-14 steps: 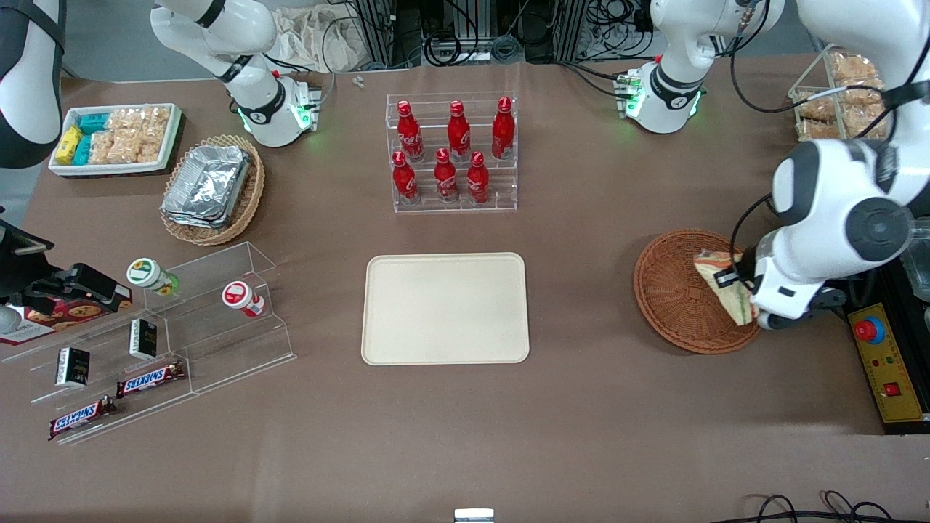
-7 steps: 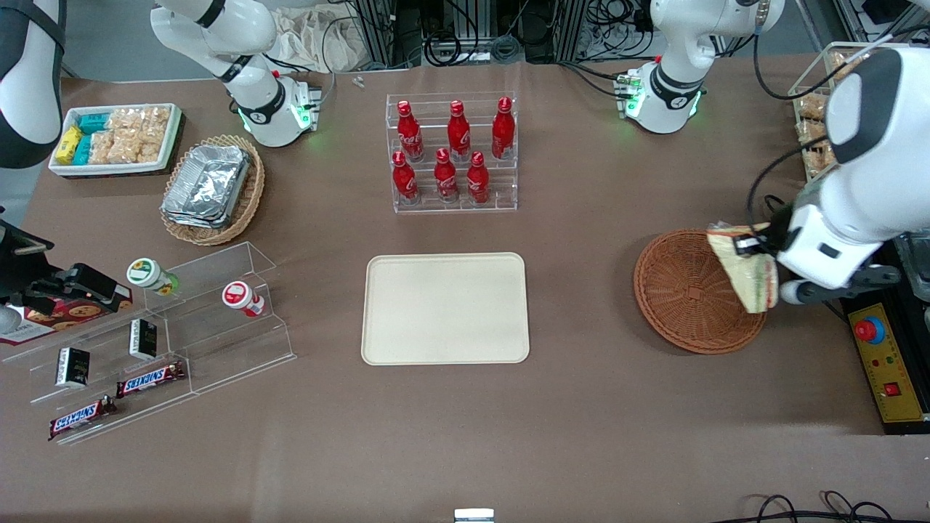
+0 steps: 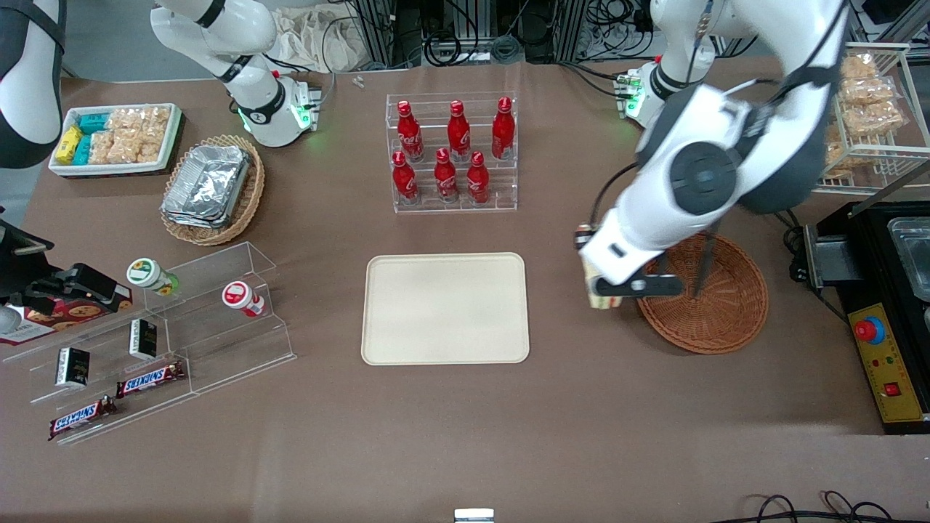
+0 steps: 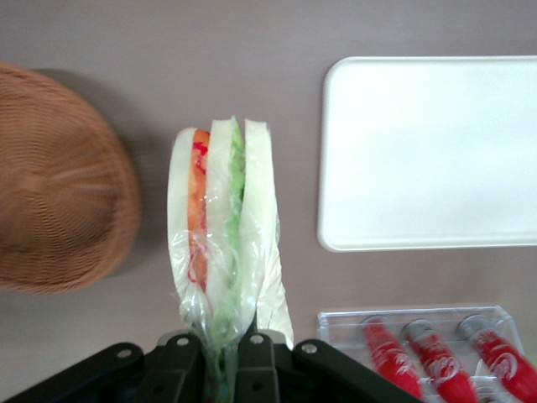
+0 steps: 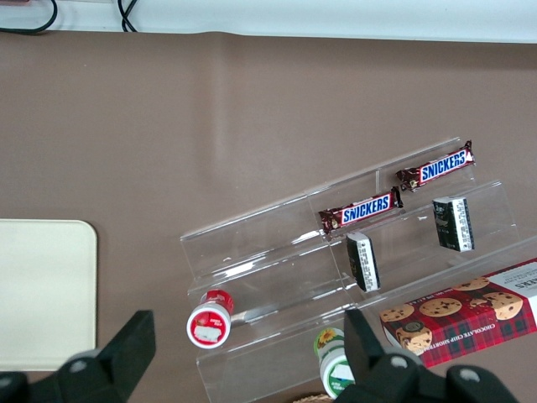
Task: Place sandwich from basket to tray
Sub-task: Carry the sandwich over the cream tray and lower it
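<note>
Front view: the hand (image 3: 600, 290), clamped on the sandwich (image 3: 597, 289), hangs above bare worktop (image 3: 581, 407) between the basket (image 3: 726, 319) and the tray (image 3: 445, 308). The tray lies sideways toward the parked arm's end, so the carry should run that way.

So it's a brown cloth-covered table (image 3: 581, 407), and the left arm's gripper (image 3: 600, 290) hangs over it between the flat cream-beige rectangular tray (image 3: 445, 308) in the middle and the round reddish-brown wicker basket (image 3: 719, 312) toward the working arm's end. Farther from the camera there's a clear acrylic rack of red bottles (image 3: 452, 154). Toward the parked arm's end sit a tan wicker basket of foil containers (image 3: 212, 189), a white bin of snack packets (image 3: 115, 138) and a clear stepped acrylic display stand (image 3: 167, 334).
</note>
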`<state>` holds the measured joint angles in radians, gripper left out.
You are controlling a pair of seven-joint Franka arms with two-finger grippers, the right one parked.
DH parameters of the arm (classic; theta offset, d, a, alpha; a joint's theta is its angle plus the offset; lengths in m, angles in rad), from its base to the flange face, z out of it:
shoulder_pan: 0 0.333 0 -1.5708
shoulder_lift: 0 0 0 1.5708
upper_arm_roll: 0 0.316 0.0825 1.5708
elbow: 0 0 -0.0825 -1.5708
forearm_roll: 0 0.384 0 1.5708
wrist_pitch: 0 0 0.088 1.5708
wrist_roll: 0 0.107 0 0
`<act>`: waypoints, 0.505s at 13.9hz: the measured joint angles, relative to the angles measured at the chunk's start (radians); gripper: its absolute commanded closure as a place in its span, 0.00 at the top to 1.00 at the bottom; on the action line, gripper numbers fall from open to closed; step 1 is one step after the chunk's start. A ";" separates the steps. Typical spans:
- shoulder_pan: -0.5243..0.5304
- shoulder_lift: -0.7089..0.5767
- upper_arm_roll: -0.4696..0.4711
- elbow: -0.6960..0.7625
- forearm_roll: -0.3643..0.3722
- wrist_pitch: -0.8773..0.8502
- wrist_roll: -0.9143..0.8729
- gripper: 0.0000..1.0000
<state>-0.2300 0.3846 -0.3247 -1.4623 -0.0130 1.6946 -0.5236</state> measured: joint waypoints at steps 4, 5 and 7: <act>-0.091 0.144 -0.001 0.001 0.035 0.148 -0.024 0.00; -0.101 0.174 -0.001 0.002 0.036 0.180 -0.025 0.00; -0.119 0.230 -0.001 0.002 0.038 0.235 -0.025 0.00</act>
<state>-0.3490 0.6145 -0.3256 -1.4599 0.0253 1.9300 -0.5482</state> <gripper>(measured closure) 0.850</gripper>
